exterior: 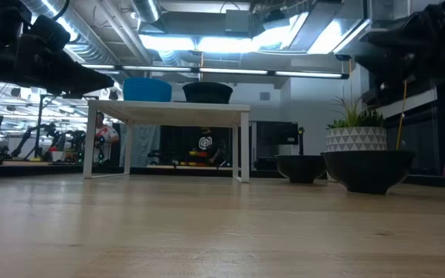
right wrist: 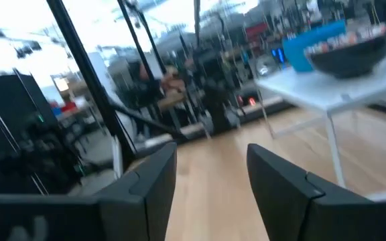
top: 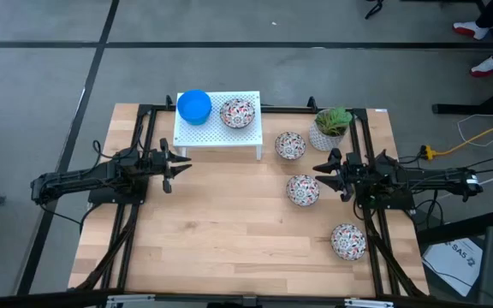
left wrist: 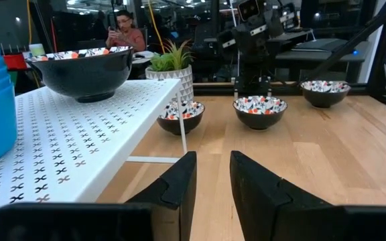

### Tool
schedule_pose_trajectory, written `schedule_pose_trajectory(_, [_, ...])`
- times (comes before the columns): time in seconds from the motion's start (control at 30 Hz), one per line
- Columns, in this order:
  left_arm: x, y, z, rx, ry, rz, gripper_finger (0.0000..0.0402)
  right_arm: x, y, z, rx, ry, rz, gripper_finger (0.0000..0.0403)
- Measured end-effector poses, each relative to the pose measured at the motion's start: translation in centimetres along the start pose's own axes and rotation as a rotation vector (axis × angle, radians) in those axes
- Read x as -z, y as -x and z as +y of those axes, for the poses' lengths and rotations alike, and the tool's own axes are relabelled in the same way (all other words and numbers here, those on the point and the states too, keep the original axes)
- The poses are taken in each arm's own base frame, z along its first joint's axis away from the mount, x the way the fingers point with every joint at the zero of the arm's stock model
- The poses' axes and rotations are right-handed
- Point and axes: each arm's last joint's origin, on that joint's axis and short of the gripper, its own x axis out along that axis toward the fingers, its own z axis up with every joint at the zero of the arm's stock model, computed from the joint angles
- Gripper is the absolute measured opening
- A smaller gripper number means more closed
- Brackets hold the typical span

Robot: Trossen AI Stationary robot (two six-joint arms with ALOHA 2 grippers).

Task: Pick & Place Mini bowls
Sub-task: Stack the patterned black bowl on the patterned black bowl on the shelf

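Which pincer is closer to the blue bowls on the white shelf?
The left pincer is nearer, just in front of the shelf holding the blue bowls. The right pincer is farther, beside a floral bowl on the table.

Setting: robotics lab | wooden table (top: 229, 231) on grey concrete floor (top: 41, 85) | behind the table: ceiling strip lights (exterior: 207, 42), equipment benches, a seated person (left wrist: 122, 30) | cables beside it
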Motion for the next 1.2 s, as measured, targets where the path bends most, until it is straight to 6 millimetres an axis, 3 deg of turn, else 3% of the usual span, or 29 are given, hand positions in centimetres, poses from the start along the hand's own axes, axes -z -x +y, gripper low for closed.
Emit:
schedule_pose_trajectory(0.47, [-0.1, 0.0, 0.0, -0.001, 0.000, -0.006, 0.0086, -2.9, 0.5, 1.1, -0.129, -0.090, -0.301, 0.0182])
schedule_pose_trajectory(0.7, [-0.1, 0.0, 0.0, -0.001, 0.000, -0.006, 0.0086, -5.6, 0.1, 2.7, -0.192, -0.032, -0.320, 0.0182])
schedule_pose_trajectory(0.93, [-0.1, 0.0, 0.0, 0.000, 0.000, -0.007, 0.0086, -8.0, -3.0, 4.5, -0.149, -0.039, -0.084, 0.0182])
schedule_pose_trajectory(1.2, [-0.1, 0.0, 0.0, 0.000, 0.000, -0.007, 0.0086, -9.1, -7.2, 6.4, -0.098, -0.224, 0.407, 0.0182])
